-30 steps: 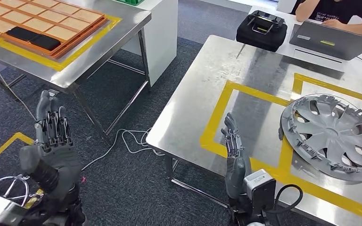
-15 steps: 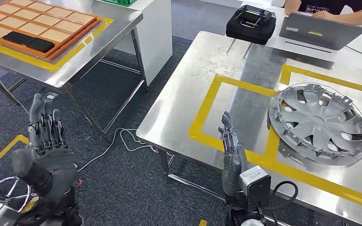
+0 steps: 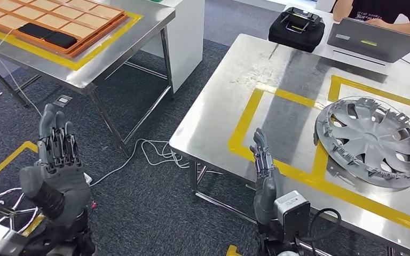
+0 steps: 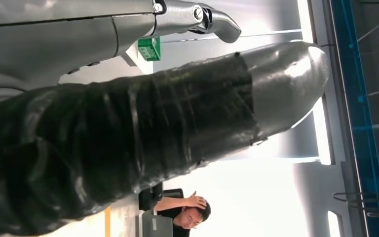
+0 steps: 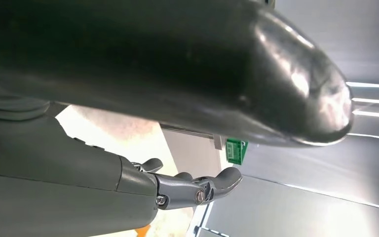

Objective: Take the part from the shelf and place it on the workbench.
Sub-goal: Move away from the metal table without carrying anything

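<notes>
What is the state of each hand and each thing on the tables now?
Left hand: raised, fingers apart, holding nothing.
Right hand: raised, fingers straight, holding nothing.
Wheel cover: lying flat on the workbench.
Laptop: open.
Orange tray: lying on the other table.

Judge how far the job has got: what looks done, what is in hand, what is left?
Done, it seems: the grey wheel cover lies flat on the steel workbench, partly over the yellow tape. In hand: nothing; the left hand and right hand are raised with fingers straight and apart. Left: apparently nothing, or perhaps fetching another part.
</notes>
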Tool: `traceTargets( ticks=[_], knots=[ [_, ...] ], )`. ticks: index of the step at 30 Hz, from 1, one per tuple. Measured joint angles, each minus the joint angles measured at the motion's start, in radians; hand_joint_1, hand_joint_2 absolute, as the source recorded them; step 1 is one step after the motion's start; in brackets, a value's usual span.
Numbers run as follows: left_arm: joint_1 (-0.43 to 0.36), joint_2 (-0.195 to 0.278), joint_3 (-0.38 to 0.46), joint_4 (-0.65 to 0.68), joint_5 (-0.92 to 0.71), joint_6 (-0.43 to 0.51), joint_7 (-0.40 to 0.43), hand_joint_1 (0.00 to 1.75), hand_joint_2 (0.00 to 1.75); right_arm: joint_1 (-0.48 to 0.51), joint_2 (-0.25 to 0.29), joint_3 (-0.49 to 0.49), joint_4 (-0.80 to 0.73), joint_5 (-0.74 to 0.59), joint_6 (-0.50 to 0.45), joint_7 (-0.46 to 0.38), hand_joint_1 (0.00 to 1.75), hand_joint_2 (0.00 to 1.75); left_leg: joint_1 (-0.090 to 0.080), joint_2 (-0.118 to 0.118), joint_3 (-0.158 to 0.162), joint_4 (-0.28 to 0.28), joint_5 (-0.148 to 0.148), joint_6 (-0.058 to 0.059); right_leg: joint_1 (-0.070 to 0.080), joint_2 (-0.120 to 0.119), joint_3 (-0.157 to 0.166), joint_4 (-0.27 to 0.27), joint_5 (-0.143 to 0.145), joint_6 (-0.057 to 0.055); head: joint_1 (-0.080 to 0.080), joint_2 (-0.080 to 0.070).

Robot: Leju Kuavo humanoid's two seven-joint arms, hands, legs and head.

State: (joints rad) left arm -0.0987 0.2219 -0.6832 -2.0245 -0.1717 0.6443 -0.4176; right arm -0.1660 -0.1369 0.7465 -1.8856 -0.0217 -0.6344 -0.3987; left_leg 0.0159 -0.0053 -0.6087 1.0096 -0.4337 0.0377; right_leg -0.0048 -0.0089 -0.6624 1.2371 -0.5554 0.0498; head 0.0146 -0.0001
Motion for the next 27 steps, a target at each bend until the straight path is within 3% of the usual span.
traceTargets(
  ticks=[1, 3, 5, 8, 10, 12, 13, 14, 15, 17, 19, 23, 25, 27],
  knots=[
    [0.000, 0.000, 0.000, 0.000, 0.000, 0.000, 0.000, 0.00, 0.00, 0.000, 0.000, 0.000, 0.000, 0.000, 0.000, 0.000, 0.00, 0.00, 0.000, -0.001, -0.003, 0.001, 0.003, -0.002, 0.000, 0.000, 0.040, -0.068, 0.031, -0.004, 0.003, 0.000],
    [0.000, 0.000, 0.000, 0.000, 0.000, 0.000, 0.000, 0.00, 0.00, -0.001, 0.000, 0.000, 0.000, 0.000, 0.000, 0.000, 0.00, 0.00, -0.001, -0.002, -0.008, 0.002, 0.010, -0.010, 0.004, 0.003, 0.109, -0.197, 0.062, -0.014, 0.007, 0.000],
    [0.000, 0.000, 0.000, 0.000, 0.001, 0.000, 0.000, 0.00, 0.00, -0.001, 0.000, 0.000, 0.000, 0.000, 0.000, 0.000, 0.00, 0.00, 0.000, -0.001, -0.013, 0.001, 0.018, -0.022, 0.010, 0.004, 0.127, -0.238, 0.062, -0.024, 0.008, 0.000],
    [0.000, 0.000, 0.000, 0.000, 0.001, 0.000, 0.000, 0.00, 0.00, -0.001, 0.000, 0.000, 0.000, 0.000, 0.000, 0.000, 0.00, 0.00, 0.002, 0.001, -0.023, 0.009, 0.015, -0.039, 0.009, 0.001, 0.128, -0.246, 0.079, -0.042, 0.006, 0.000],
    [0.000, 0.001, 0.001, 0.000, 0.002, 0.000, 0.000, 0.00, 0.00, -0.001, 0.001, 0.000, 0.000, 0.000, 0.000, 0.000, 0.00, 0.00, 0.002, 0.002, -0.058, 0.082, -0.036, -0.046, 0.005, -0.002, 0.130, -0.253, 0.092, -0.054, -0.005, 0.000],
    [0.001, 0.002, 0.002, 0.001, 0.002, 0.000, 0.000, 0.00, 0.00, 0.000, 0.000, 0.000, 0.000, 0.000, -0.001, 0.000, 0.00, 0.00, 0.002, 0.002, -0.114, 0.218, -0.105, -0.051, 0.007, -0.003, 0.118, -0.252, 0.100, -0.059, -0.018, 0.000],
    [0.002, 0.002, 0.002, 0.001, 0.003, 0.000, 0.000, 0.00, 0.00, 0.000, 0.000, 0.000, 0.001, 0.000, -0.001, 0.000, 0.00, 0.00, 0.001, 0.002, -0.133, 0.269, -0.122, -0.052, 0.008, -0.003, 0.111, -0.251, 0.104, -0.060, -0.022, 0.000],
    [0.003, 0.003, 0.002, 0.002, 0.004, -0.001, 0.000, 0.00, 0.00, 0.001, 0.000, 0.000, 0.001, 0.000, -0.001, 0.000, 0.00, 0.00, 0.001, 0.002, -0.134, 0.284, -0.120, -0.052, 0.009, -0.003, 0.105, -0.249, 0.107, -0.060, -0.026, 0.000],
    [0.003, 0.004, 0.002, 0.002, 0.004, -0.001, 0.000, 0.00, 0.00, 0.001, 0.000, 0.000, 0.002, 0.000, -0.001, 0.000, 0.00, 0.00, 0.001, 0.002, -0.113, 0.258, -0.103, -0.050, 0.010, -0.003, 0.101, -0.247, 0.109, -0.059, -0.030, 0.000],
    [0.002, 0.004, 0.002, 0.003, 0.004, -0.001, 0.000, 0.00, 0.00, 0.001, 0.000, 0.000, 0.003, 0.000, -0.001, 0.000, 0.00, 0.00, 0.000, 0.003, -0.028, 0.122, -0.056, -0.042, 0.012, -0.003, 0.094, -0.240, 0.111, -0.056, -0.040, 0.000],
    [0.001, 0.004, 0.002, 0.003, 0.004, -0.003, 0.000, 0.00, 0.00, 0.000, 0.000, 0.000, 0.002, 0.000, -0.002, 0.000, 0.00, 0.00, -0.004, 0.005, 0.032, 0.023, -0.039, -0.031, 0.015, -0.002, 0.086, -0.231, 0.112, -0.047, -0.045, 0.000],
    [0.001, 0.004, 0.003, 0.003, 0.004, -0.004, -0.001, 0.00, 0.00, -0.001, 0.000, 0.000, 0.002, 0.000, -0.005, 0.000, 0.00, 0.00, -0.004, 0.003, 0.037, 0.002, -0.026, -0.007, 0.012, -0.002, 0.070, -0.220, 0.112, -0.022, -0.043, 0.000],
    [0.000, 0.004, 0.003, 0.003, 0.004, -0.006, -0.001, 0.00, 0.00, -0.002, 0.000, -0.001, 0.002, 0.001, -0.007, 0.000, 0.00, 0.00, 0.001, 0.003, 0.033, -0.004, -0.016, 0.004, 0.008, 0.002, 0.039, -0.156, 0.066, -0.010, -0.035, 0.000],
    [0.000, 0.004, 0.003, 0.003, 0.004, -0.007, -0.001, 0.00, 0.00, -0.001, 0.000, -0.001, 0.002, 0.002, -0.008, -0.001, 0.00, 0.00, 0.001, 0.003, 0.021, -0.004, -0.008, 0.008, 0.002, 0.003, -0.012, -0.029, -0.003, 0.000, -0.021, 0.000]
  ],
)
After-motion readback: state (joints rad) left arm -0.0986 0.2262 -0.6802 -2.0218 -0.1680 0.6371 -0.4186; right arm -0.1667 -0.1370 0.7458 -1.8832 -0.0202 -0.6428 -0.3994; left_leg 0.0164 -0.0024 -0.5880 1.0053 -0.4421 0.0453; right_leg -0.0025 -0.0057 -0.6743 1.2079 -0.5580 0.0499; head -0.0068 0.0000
